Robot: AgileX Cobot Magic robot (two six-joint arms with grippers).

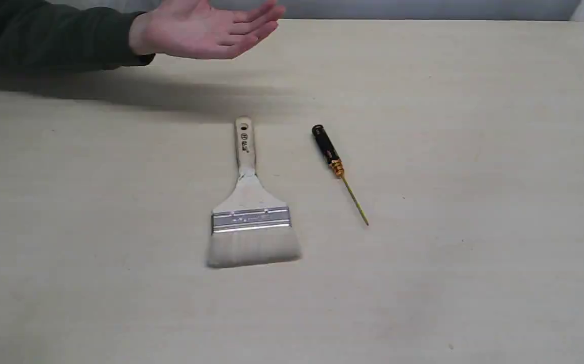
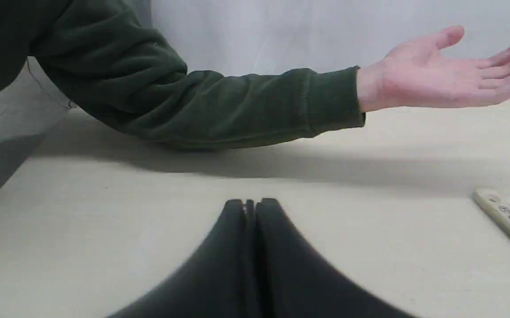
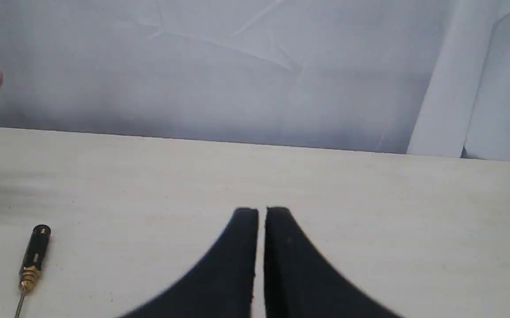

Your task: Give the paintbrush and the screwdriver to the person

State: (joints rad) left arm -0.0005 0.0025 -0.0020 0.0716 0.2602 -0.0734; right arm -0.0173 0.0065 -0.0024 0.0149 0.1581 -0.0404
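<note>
The paintbrush (image 1: 249, 207) lies flat mid-table, cream handle pointing away, bristles nearest the camera; its handle end (image 2: 506, 217) shows in the left wrist view. To its right lies the screwdriver (image 1: 333, 159), black handle away, gold shaft toward the front; the right wrist view also catches the screwdriver (image 3: 33, 258). The person's hand (image 1: 206, 28) hovers palm up over the far left of the table, dark green sleeve (image 2: 219, 106) behind it. My left gripper (image 2: 251, 204) is shut and holds nothing. My right gripper (image 3: 261, 211) is shut with a thin slit, empty. Neither gripper appears in the exterior view.
The pale wooden table (image 1: 474, 126) stretches around both tools. A white sheet (image 3: 255, 70) backs its far edge. The person's arm casts a shadow (image 1: 170, 98) just beyond the brush handle.
</note>
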